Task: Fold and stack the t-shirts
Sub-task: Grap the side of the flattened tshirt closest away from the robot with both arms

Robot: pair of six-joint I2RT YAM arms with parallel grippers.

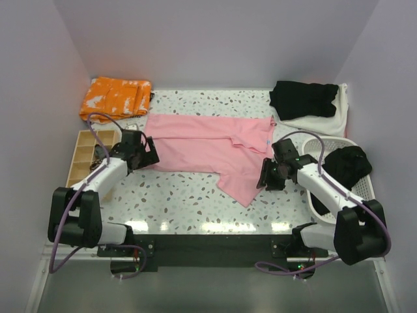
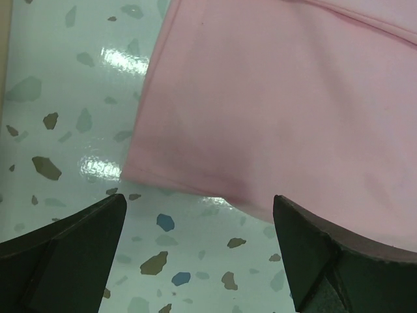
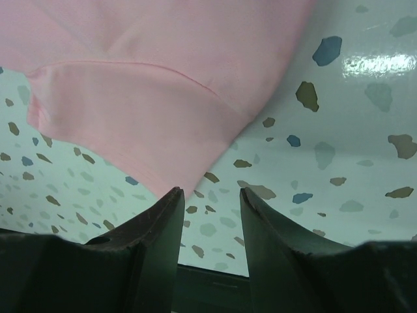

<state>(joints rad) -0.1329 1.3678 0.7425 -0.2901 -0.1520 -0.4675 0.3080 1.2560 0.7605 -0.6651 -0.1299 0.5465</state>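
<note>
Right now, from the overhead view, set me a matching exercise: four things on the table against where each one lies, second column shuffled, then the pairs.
1. pink t-shirt
2. orange patterned cloth
3. white basket
4. wooden divided tray

A. far left corner
B. left edge
C. centre
D. right edge

Pairs: 1-C, 2-A, 3-D, 4-B
</note>
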